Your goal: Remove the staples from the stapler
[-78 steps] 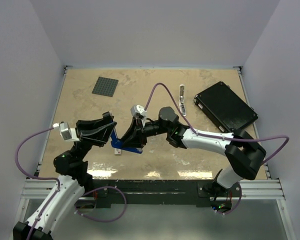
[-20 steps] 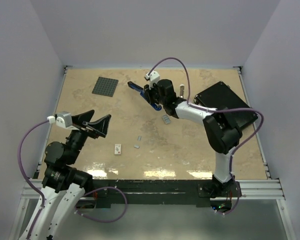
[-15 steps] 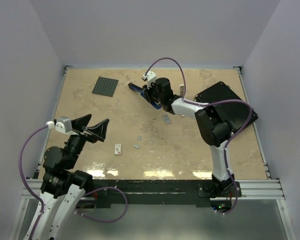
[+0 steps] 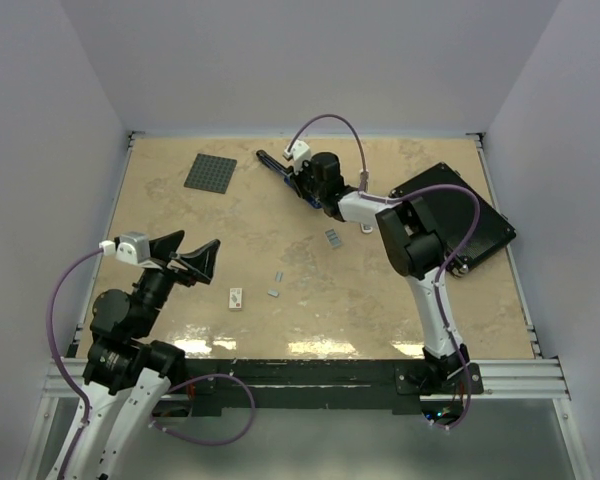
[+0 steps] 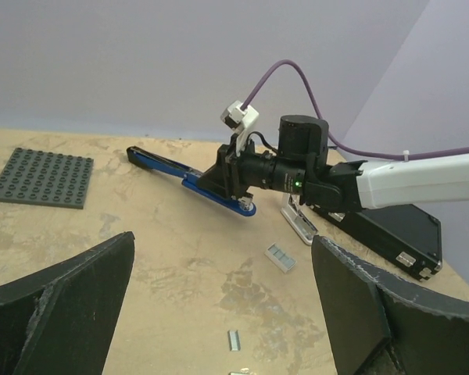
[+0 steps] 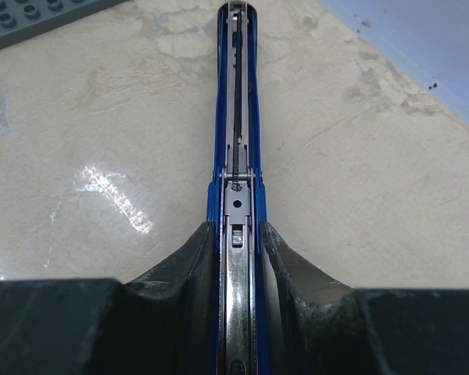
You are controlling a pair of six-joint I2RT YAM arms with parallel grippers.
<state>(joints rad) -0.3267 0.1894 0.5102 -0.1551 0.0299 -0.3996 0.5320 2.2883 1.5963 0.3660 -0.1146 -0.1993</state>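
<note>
Slim blue-and-silver stapler (image 6: 236,117): far edge; likely stiff, light; take mid-body flanks.
Right pincer (image 6: 236,234): clamps it.
Left pincer (image 5: 219,254): agape, empty.

Right gripper (image 4: 302,184) carried stapler (image 4: 270,160) from centre to far side; left gripper (image 4: 191,252) drew back; staples (image 4: 332,238) dropped out.

Blue stapler (image 6: 236,195), seemingly grey staples (image 4: 332,238)
</note>
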